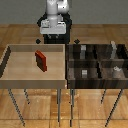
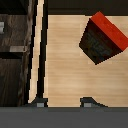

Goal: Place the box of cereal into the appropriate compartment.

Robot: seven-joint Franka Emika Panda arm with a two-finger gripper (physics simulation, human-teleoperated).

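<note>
Two dark fingertips (image 2: 91, 102) are poking into the wrist view's edge, set well apart from each other with bare tray floor showing between them — the gripper (image 2: 65, 103) is standing spread and holding nothing.

Beyond the fingertips, the box of cereal (image 2: 103, 39) is lying on the pale floor of the light tan tray (image 2: 60, 65), clear of the gripper. It is showing a bright red top face and darker red-brown sides with faint blurred printing that cannot be read, and it is sitting skewed to the tray's walls rather than square to them. In the exterior view the box of cereal (image 1: 41, 60) is resting near the middle of the light tan tray (image 1: 10, 75), a little toward the tray's far wall, and it spans about half the tray's depth there.

Just beside the tray, on the exterior view's right, the dark brown four-part bin (image 1: 97, 82) is standing on its own thin legs. Its far compartment (image 1: 112, 54), the one farthest from the tray, is holding a tall pale grey block (image 1: 114, 48) — upright and higher than the low grey pieces in the other sections. In the wrist view the bin's dark wood (image 2: 15, 55) is showing along the tray's wall.

The robot arm (image 1: 54, 17) is rising behind the tray's far wall.
</note>
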